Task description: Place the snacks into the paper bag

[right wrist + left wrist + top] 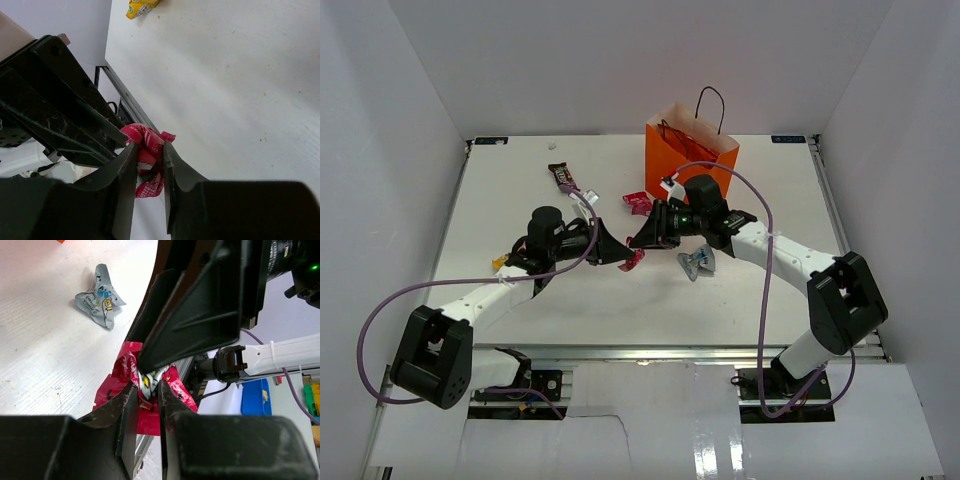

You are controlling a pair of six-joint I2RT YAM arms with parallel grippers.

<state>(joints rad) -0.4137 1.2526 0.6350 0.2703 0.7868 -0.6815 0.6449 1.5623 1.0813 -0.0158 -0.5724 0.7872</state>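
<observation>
Left gripper [147,390]: narrow, pinching the lower part of the red wrapper [119,374]; the packet sits near the middle of the table [620,310] and looks lifted off it
Right gripper [149,155]: fingers drawn close on either side of the same wrapper and touching it; both arms grip one crumpled packet from opposite sides
Paper bag [685,160]: upright at the far side, just behind the right wrist; mouth open upward
Other snacks: silver-blue wrapper [697,264] on the table near the right arm; candy bar [563,177] and pink wrapper [637,201] further back; yellow packet [500,262] beside the left arm
Tear risk: if either arm pulls away while the other grips, the thin foil may rip or stretch
Drop risk: the right grip appears to catch only a fold; if the left lets go too soon, the packet may slip and fall
Collision risk: the two sets of fingertips stand almost touching; a small misaligned move may knock them together
Bag risk: the bag is light and tall; a swing of the right arm toward it may tip it
</observation>
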